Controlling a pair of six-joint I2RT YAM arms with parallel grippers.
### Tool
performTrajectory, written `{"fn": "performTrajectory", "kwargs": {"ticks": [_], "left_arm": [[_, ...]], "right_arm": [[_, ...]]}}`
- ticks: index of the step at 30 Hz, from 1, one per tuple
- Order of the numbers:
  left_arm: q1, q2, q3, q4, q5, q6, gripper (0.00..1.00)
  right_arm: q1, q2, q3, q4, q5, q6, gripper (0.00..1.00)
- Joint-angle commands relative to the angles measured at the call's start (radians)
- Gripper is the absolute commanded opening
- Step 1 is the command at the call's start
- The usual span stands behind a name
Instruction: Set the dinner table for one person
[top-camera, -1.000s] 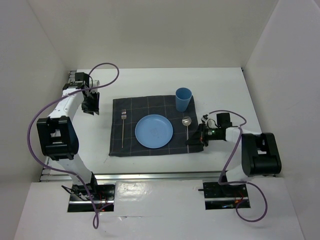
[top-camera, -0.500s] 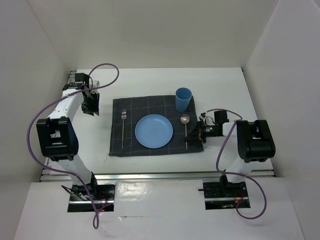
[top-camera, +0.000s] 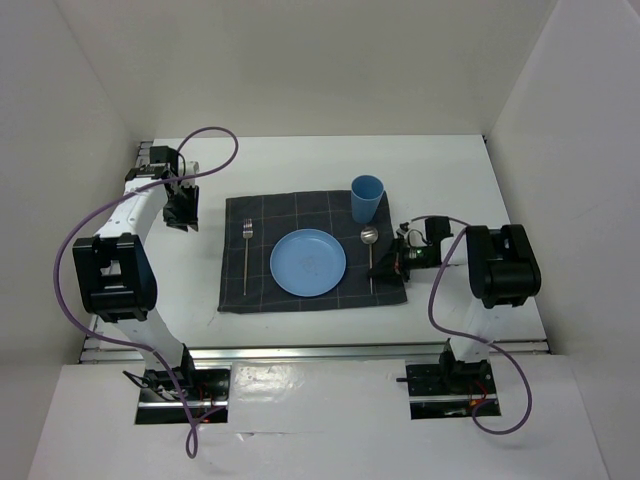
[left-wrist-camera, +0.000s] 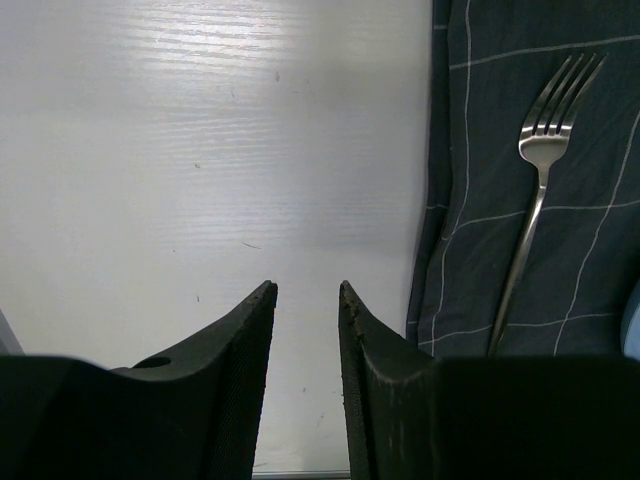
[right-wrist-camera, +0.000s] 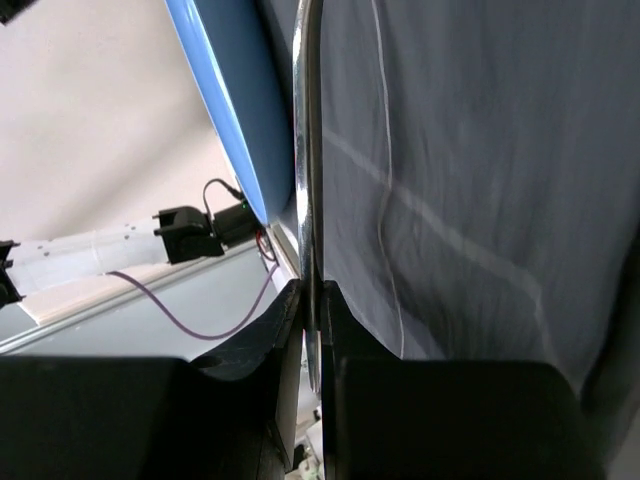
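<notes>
On the white dinner table (top-camera: 300, 165) lies a dark checked placemat (top-camera: 290, 215) with a blue plate (top-camera: 308, 262) in its middle. A fork (top-camera: 246, 255) lies left of the plate and a blue cup (top-camera: 366, 198) stands at the mat's far right corner. A metal spoon (top-camera: 370, 250) runs along the mat right of the plate. My right gripper (top-camera: 388, 270) is shut on the spoon's handle (right-wrist-camera: 305, 150) near its end, jaws (right-wrist-camera: 310, 290) pinching it edge-on. My left gripper (top-camera: 182, 213) hangs open over bare table left of the mat, its fingers (left-wrist-camera: 307, 288) holding nothing; the fork (left-wrist-camera: 540, 170) shows to its right.
White walls close in the table on three sides. Silver rails (top-camera: 300, 352) run along the near edge and the left side. A purple cable (top-camera: 215, 135) loops above the left arm, another (top-camera: 445, 310) hangs by the right arm.
The right arm has folded inward, its elbow swinging left and toward the back. The gripper and spoon shifted slightly toward the back. The left arm stayed still.
</notes>
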Motion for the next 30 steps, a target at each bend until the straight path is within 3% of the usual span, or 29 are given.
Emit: {"fn": "performTrajectory", "kwargs": {"ticks": [1,19,23,30], "left_arm": [[-0.002,-0.025,0.005,0.006,0.025,0.011,0.39],[-0.002,-0.016,0.003,0.006,0.016,0.011,0.39],[-0.002,-0.016,-0.008,0.006,0.016,0.011,0.39],[-0.002,-0.016,-0.008,0.006,0.027,0.011,0.39]], "right_arm": [[-0.004,0.049,0.086,0.017,-0.011,-0.032,0.13],[-0.004,0.132,0.184,-0.057,-0.029,-0.079,0.15],[-0.004,0.112,0.141,-0.057,-0.029,-0.079,0.15],[-0.004,0.1,0.106,-0.106,0.006,-0.102,0.34]]}}
